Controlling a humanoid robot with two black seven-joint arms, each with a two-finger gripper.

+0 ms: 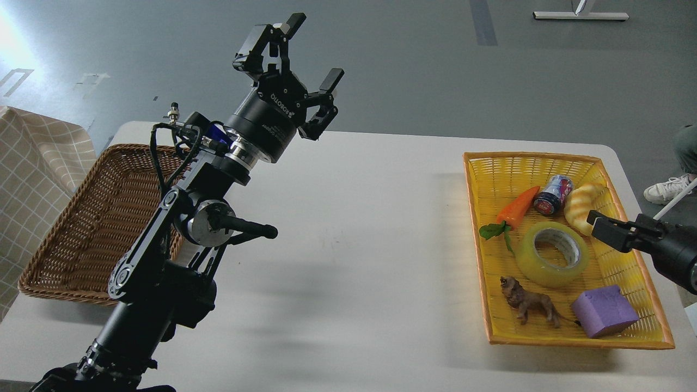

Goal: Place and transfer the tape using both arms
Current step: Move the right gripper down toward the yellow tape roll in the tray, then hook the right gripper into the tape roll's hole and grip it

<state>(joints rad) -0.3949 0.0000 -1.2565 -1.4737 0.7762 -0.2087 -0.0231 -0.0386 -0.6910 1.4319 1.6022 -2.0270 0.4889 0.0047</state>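
Observation:
The tape (543,272), a wide translucent yellow roll with a grey-white core, lies flat in the middle of the yellow basket (577,343) at the table's right. My left gripper (316,49) is open and empty, raised high over the table's back left, far from the tape. My right gripper (610,232) comes in low from the right edge, over the basket's right side, just right of the tape and in front of the croissant. It is seen side-on and dark, so its fingers cannot be told apart.
The yellow basket also holds a toy carrot (517,207), a can (552,194), a croissant (580,207), a toy lion (531,306) and a purple block (603,311). A brown wicker basket (81,228) stands at the table's left, behind my left arm.

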